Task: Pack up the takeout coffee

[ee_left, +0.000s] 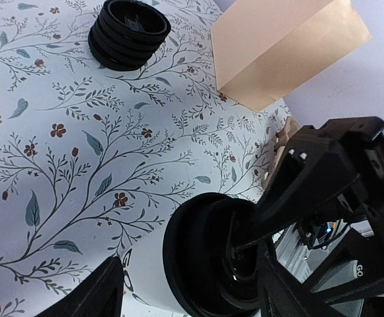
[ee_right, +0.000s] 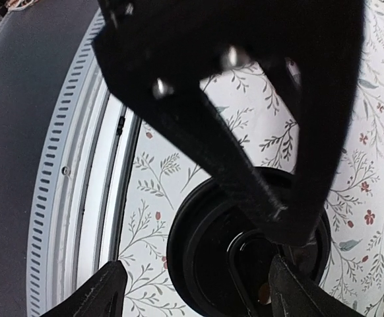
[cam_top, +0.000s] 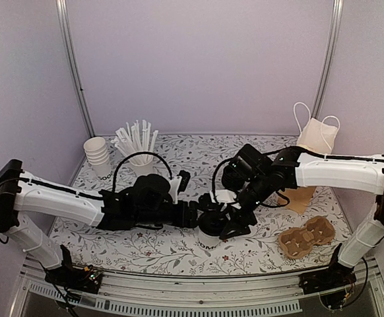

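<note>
White paper with dark print low down makes the little coffee cup point(cam_top: 209, 238), and a round black lid point(ee_right: 202, 247) sits on top of it. The cup stands upright on the flowery tablecloth point(cam_top: 146, 249), near the front and about in the middle, right between the two arms. The left gripper point(ee_left: 192, 264) comes in from the side with its two fingers far apart, one on each side of the cup. I cannot tell if those fingers press on the cup or just sit beside it. The right gripper point(ee_right: 197, 267) hangs over the lid from above. Its fingers are spread wide too. On one side you can see tablecloth between the finger and the edge of the lid, so it has hold of nothing. The two grippers are very close together. Off to the right, near the front, lies a brown cardboard cup tray point(cam_top: 306, 239). Behind the right arm stands a paper bag point(cam_top: 316, 137) with handles. At the back left is a stack of white cups point(cam_top: 97, 156), and beside it a cup full of white straws point(cam_top: 138, 140). A stack of black lids point(ee_left: 129, 34) sits on the cloth not far from the bag.
</note>
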